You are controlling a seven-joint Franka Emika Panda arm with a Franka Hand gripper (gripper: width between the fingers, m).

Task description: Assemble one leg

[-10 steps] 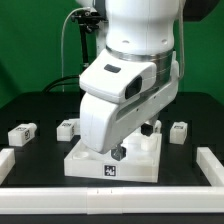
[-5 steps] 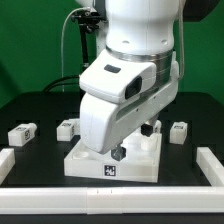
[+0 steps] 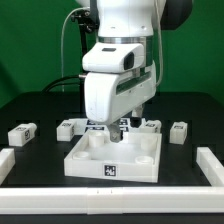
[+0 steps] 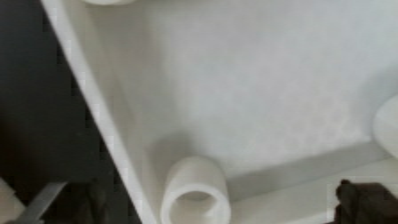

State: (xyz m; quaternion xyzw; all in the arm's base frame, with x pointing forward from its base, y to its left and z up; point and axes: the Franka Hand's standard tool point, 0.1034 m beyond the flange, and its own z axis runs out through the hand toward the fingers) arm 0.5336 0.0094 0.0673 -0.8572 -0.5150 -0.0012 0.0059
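The white square board (image 3: 88,160) lies at the middle front of the table with a tag on its front edge. My gripper (image 3: 118,133) hangs over the board's back part. In the wrist view a white rounded socket (image 4: 196,190) stands upright on the board (image 4: 267,90) near its edge. It is between my two dark fingertips (image 4: 363,197), which are wide apart and do not touch it. My gripper (image 4: 205,203) is open. In the exterior view this socket is in plain sight beside the gripper.
Loose tagged legs lie behind the board: one at the exterior view's far left (image 3: 22,132), one nearer (image 3: 68,128), one behind the gripper (image 3: 150,125) and one at the right (image 3: 179,131). White border strips (image 3: 211,166) run along the table's sides and front.
The arm has turned a little, and the gripper now sits further back over the board. The board and loose legs have not moved.
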